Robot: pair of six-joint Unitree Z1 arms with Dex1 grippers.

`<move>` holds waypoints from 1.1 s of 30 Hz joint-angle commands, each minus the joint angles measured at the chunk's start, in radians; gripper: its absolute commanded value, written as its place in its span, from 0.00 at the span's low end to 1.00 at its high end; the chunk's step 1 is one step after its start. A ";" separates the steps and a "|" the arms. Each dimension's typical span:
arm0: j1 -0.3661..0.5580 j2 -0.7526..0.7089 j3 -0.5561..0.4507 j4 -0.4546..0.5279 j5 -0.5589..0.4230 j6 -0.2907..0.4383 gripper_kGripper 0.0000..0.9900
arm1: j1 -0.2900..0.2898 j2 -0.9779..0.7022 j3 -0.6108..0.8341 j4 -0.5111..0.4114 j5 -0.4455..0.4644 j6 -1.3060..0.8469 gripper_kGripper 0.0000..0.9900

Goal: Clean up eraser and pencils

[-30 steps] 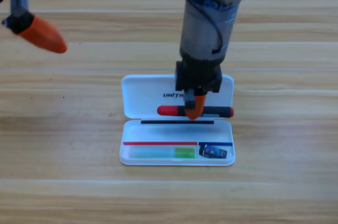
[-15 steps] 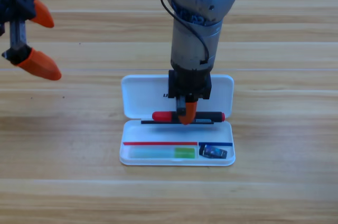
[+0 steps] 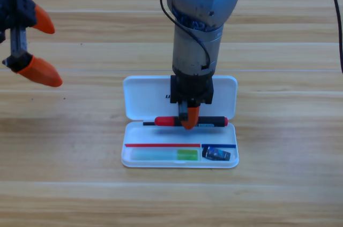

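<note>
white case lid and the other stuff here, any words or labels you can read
"U", perhaps "UN": dark print on the white case lid; the rest is hidden behind the right gripper, which holds the red-and-black pencil.
Red-and-black pencil: its black part shows no readable text.
Eraser: markings too blurred to read.
Green pencil: no text visible.
Left gripper, at the upper left: no text.

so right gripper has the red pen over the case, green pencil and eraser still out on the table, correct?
Not quite. In the high view the green pencil and the eraser already lie in the white case, in its front tray, not on the table. The rest holds: the right gripper has the red pen over the case.
</note>
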 commanded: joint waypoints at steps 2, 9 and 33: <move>0.028 -0.019 0.023 -0.009 -0.007 0.010 1.00 | 0.027 0.059 0.001 0.023 -0.017 0.006 0.00; 0.030 -0.017 0.026 -0.012 -0.007 0.013 1.00 | 0.030 0.049 0.002 0.032 -0.016 0.009 0.46; 0.105 0.012 -0.026 -0.029 -0.025 0.024 0.97 | 0.082 -0.818 0.725 -0.334 0.230 0.108 0.93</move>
